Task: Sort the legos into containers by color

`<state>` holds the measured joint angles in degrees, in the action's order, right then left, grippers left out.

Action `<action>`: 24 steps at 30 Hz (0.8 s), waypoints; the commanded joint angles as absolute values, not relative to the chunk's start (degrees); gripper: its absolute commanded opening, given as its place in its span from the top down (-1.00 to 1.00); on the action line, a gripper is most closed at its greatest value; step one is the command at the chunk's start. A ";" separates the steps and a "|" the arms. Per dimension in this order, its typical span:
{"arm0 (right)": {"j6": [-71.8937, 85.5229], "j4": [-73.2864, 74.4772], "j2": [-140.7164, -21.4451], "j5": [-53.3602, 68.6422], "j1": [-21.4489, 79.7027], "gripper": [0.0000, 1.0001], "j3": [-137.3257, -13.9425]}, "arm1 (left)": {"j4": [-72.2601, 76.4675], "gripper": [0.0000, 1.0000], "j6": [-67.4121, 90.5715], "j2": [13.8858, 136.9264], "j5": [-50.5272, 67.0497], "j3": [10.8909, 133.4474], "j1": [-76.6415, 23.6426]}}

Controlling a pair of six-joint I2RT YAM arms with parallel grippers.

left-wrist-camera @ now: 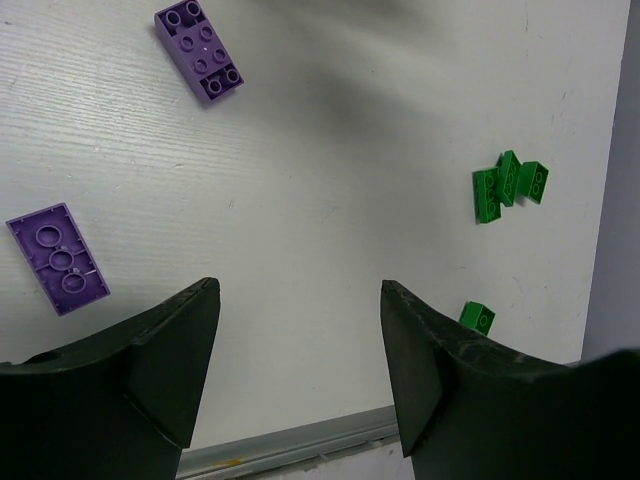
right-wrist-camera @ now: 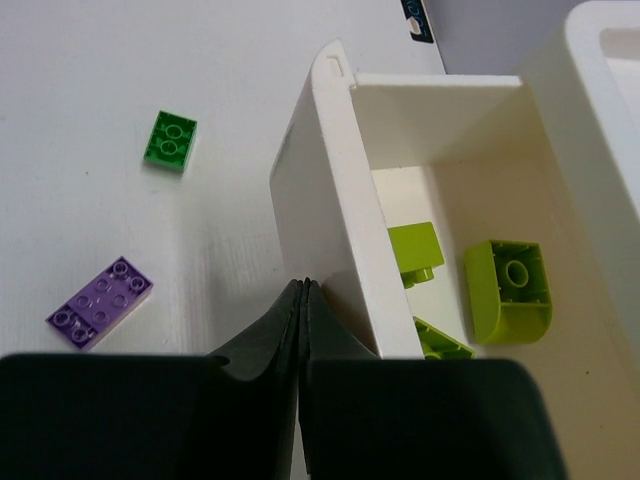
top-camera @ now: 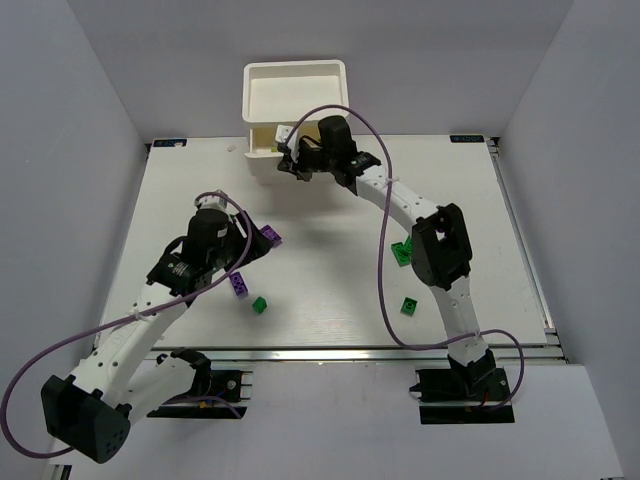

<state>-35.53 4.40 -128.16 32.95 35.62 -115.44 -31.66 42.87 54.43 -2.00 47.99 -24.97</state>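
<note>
No writing can be read anywhere. A small teal label point(top-camera: 168, 142) at the tabletop's point(top-camera: 330, 300) far left corner and another teal label point(top-camera: 468, 139) at its far right are too small to make out. A dark sticker point(right-wrist-camera: 416, 20) with white marks, seen on the tabletop by the right wrist camera, is also illegible.

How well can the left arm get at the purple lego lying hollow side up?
Probably yes: the left gripper is open, the purple lego lies flat close beside it, and nothing stands between them.

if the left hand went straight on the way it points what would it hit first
Most likely bare table: the open left hand has no lego ahead, with a purple brick and green bricks off to either side.
</note>
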 commanded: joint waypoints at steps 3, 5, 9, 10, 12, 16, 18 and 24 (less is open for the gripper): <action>-34.37 -2.55 -130.87 29.79 34.63 0.99 -121.11 | -34.01 -0.51 41.92 54.05 -2.55 51.41 -24.79; -33.84 -4.03 -130.61 29.53 34.37 0.98 -120.06 | -34.36 -0.51 41.57 54.05 -2.55 51.85 -24.79; -33.66 -4.84 -132.88 24.97 34.54 0.99 -122.07 | -34.01 -0.51 40.78 54.66 -2.29 52.12 -24.79; -33.31 -4.75 -133.50 24.26 34.37 0.99 -123.56 | -34.19 -0.51 40.43 55.19 -2.20 52.38 -24.79; -33.05 -5.44 -134.90 21.19 34.54 0.99 -124.19 | -34.19 -0.52 40.08 55.55 -1.94 52.82 -24.79; -33.31 -9.05 -137.28 17.06 34.54 1.00 -124.71 | -34.45 -0.52 39.82 56.25 -1.41 53.61 -24.79; -33.66 -9.93 -139.47 14.60 34.72 1.00 -126.64 | -35.15 -0.52 39.73 56.69 -1.32 54.05 -24.79; -34.10 -13.09 -141.85 9.50 34.02 1.00 -127.62 | -36.56 -0.52 39.02 57.13 -1.23 55.28 -24.79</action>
<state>-33.23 -7.86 -140.07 17.98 36.42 -126.02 -35.53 40.05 57.23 -1.93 52.97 -24.97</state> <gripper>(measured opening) 0.017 0.759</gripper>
